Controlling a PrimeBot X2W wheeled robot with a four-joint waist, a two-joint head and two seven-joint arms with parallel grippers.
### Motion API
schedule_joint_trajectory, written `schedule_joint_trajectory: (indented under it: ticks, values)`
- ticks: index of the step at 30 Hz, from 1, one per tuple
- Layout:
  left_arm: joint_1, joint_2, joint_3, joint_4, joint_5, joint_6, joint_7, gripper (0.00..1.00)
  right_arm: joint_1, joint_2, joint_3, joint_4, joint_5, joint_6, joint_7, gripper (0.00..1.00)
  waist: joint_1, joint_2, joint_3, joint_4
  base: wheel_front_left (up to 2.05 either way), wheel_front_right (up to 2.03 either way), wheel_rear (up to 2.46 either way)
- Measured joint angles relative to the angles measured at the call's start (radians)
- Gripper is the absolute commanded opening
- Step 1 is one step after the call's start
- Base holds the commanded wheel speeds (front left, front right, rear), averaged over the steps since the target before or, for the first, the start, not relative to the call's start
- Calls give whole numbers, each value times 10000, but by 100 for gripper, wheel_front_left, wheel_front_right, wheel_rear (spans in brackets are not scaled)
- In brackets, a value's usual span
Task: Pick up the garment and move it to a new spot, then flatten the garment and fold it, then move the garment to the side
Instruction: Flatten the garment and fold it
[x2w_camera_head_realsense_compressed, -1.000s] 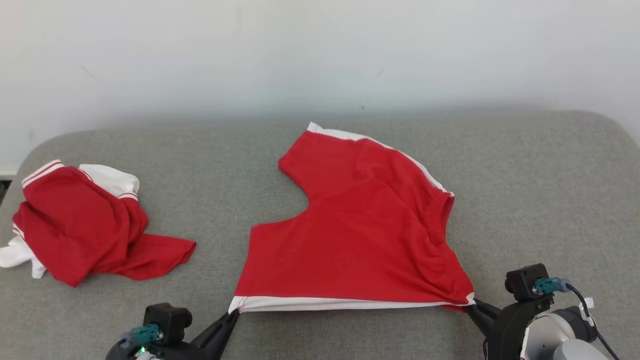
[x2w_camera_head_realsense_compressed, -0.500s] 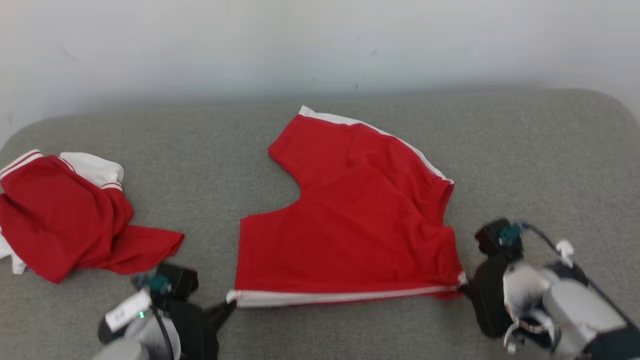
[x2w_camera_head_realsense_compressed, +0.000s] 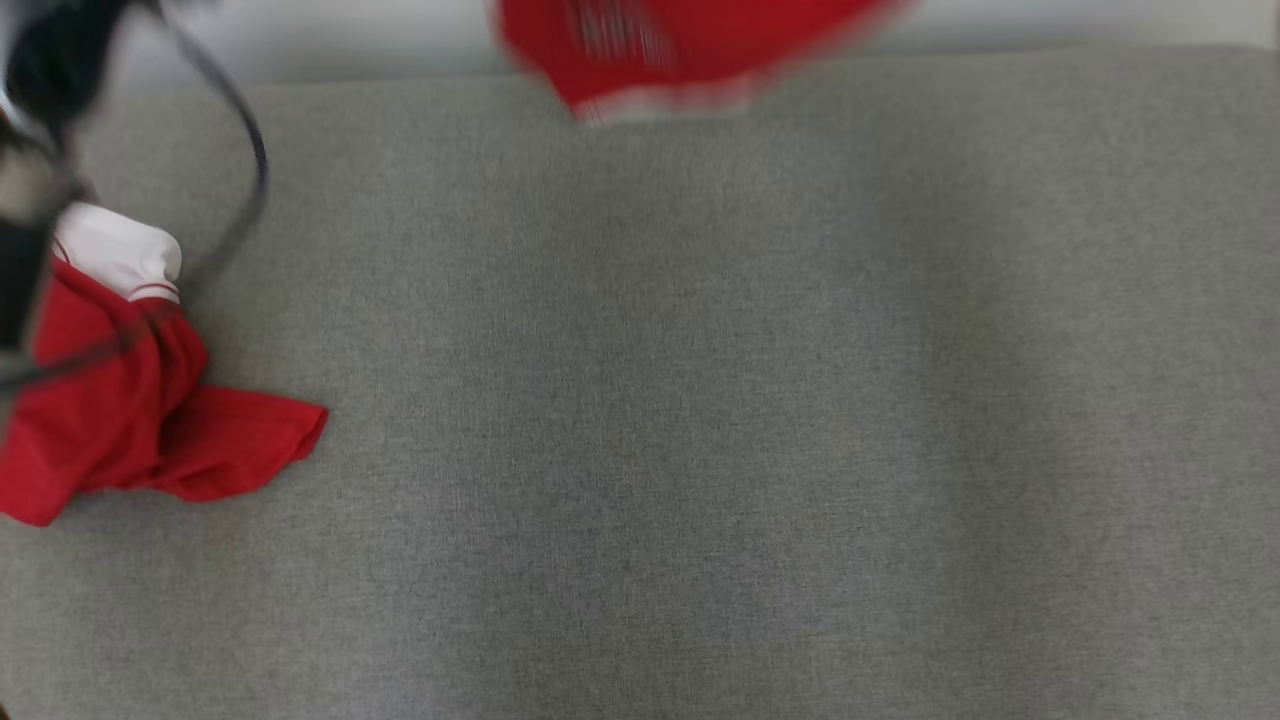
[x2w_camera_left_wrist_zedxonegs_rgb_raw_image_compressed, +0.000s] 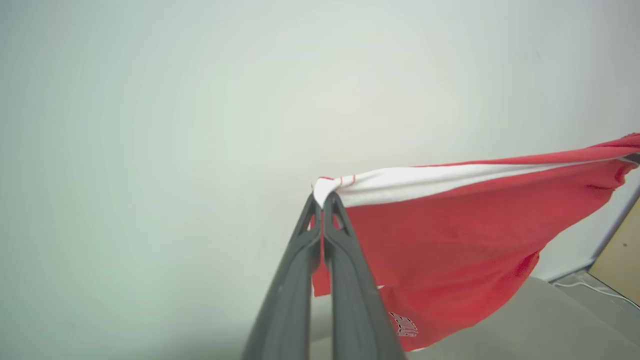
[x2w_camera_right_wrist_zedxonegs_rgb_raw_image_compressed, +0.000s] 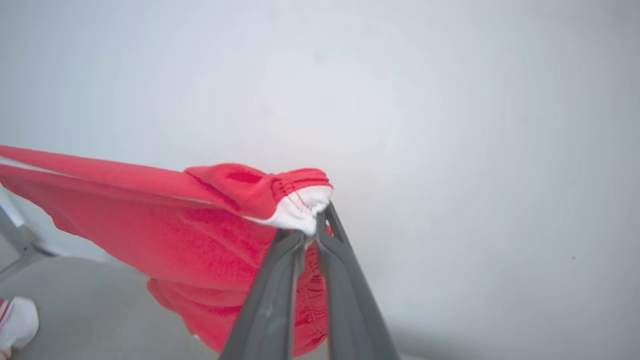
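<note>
Fingers (x2w_camera_left_wrist_zedxonegs_rgb_raw_image_compressed: 292, 285) of left gripper (x2w_camera_left_wrist_zedxonegs_rgb_raw_image_compressed: 322, 202) pinched tight on one white-hemmed corner of the red garment (x2w_camera_left_wrist_zedxonegs_rgb_raw_image_compressed: 450, 240); right gripper (x2w_camera_right_wrist_zedxonegs_rgb_raw_image_compressed: 311, 226) pinches the other. Garment hangs stretched between them, above the grey surface (x2w_camera_head_realsense_compressed: 640, 400).

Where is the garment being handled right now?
The red garment hangs in the air at the head view's top centre, above the grey surface, stretched between the left gripper and right gripper.

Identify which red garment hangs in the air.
The stretched garment, pinched by the left claw and right claw; the crumpled garment lies on the grey surface.
</note>
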Motion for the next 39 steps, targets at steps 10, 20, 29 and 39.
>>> schedule_joint_trajectory:
  ticks: [10, 20, 29, 39]
  values:
    - [1216, -378, -708, 654, 968, 69, -2073, 0, 1405, -186, 1080, 1313, -1043, 483, -3425, 0, 1, 2, 1328, 330, 0, 0, 0]
    - [3114, -546, -1501, 2075, 435, -859, -1685, 0, 3112, -92, 1889, 2826, -581, 658, -3225, 0, -3, 0, 1122, 538, 0, 0, 0]
    - [5287, -690, -1689, 2034, 228, -815, -2405, 0, 5492, -276, 2729, 2265, 322, 656, -3264, 0, -6, -2, 38, 485, 0, 0, 0]
    - [7897, -777, -2011, 1666, 136, -359, -3007, 0, 8095, -408, 2964, 1789, 851, 656, -3647, 0, -7, -2, -1230, 439, 0, 0, 0]
